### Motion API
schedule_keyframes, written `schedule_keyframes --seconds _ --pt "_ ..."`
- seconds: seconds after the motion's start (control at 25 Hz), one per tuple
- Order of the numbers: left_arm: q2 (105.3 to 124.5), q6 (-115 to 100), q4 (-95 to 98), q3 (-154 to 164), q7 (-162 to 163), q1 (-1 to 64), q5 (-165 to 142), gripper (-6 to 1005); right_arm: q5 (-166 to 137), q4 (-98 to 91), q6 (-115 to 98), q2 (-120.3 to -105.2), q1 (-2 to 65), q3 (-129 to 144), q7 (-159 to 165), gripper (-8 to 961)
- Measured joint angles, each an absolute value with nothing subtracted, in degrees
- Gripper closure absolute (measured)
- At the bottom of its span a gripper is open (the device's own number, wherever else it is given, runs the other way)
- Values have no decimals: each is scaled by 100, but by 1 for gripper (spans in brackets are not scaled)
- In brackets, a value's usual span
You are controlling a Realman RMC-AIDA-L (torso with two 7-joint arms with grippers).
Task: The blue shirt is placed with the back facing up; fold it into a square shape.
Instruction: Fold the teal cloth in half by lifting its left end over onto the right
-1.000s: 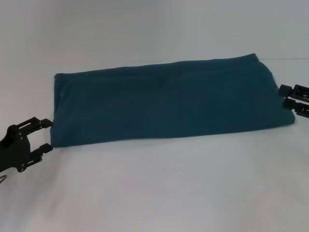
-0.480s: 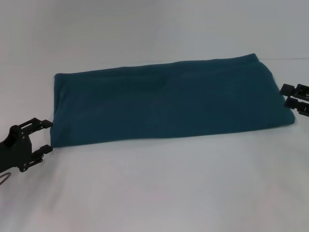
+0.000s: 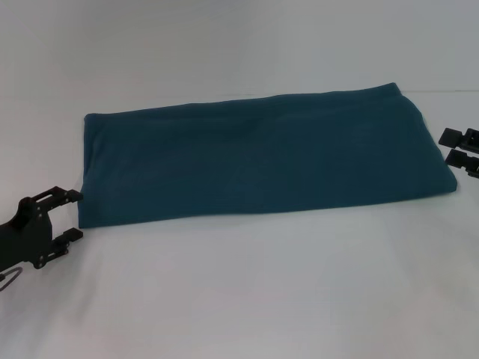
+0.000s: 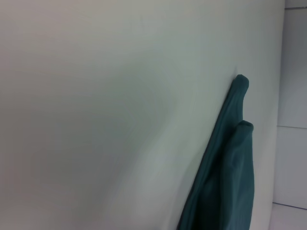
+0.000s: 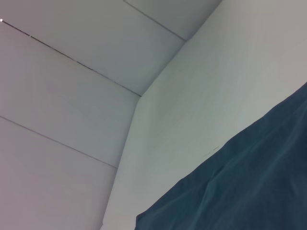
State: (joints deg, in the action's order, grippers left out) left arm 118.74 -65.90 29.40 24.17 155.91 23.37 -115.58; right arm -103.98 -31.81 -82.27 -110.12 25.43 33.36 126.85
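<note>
The blue shirt (image 3: 262,157) lies flat on the white desk (image 3: 247,292), folded into one long band that runs from the left side of the scene to the right, its right end sitting a little farther back than its left. The surface facing up is plain, with no lettering showing. Its near long edge is a soft rounded fold, and the left end is cut off square.

The left gripper (image 3: 72,215) sits low at the near left, just beside the shirt's near left corner. Its jaws stand apart with a clear gap between them, and they hold nothing; the upper tip is close to the cloth edge, though contact cannot be told. In the left wrist view the shirt (image 4: 225,177) shows edge-on as stacked layers against the pale desk (image 4: 105,115).

The right gripper (image 3: 453,146) is at the far right edge of the scene, just off the shirt's right end. Its jaws are parted by a wide gap and grip nothing. The right wrist view shows a spread of the shirt (image 5: 244,187) over the desk (image 5: 216,81), with a panelled wall (image 5: 62,96) behind
</note>
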Motion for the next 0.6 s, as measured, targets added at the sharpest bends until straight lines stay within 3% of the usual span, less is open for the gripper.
schedule_keyframes --seconds 0.6 --pt "11879 -6431 2789 2408 15601 2426 -11558 278 -10402 -3094 -8225 -10989 2540 3293 12683 266"
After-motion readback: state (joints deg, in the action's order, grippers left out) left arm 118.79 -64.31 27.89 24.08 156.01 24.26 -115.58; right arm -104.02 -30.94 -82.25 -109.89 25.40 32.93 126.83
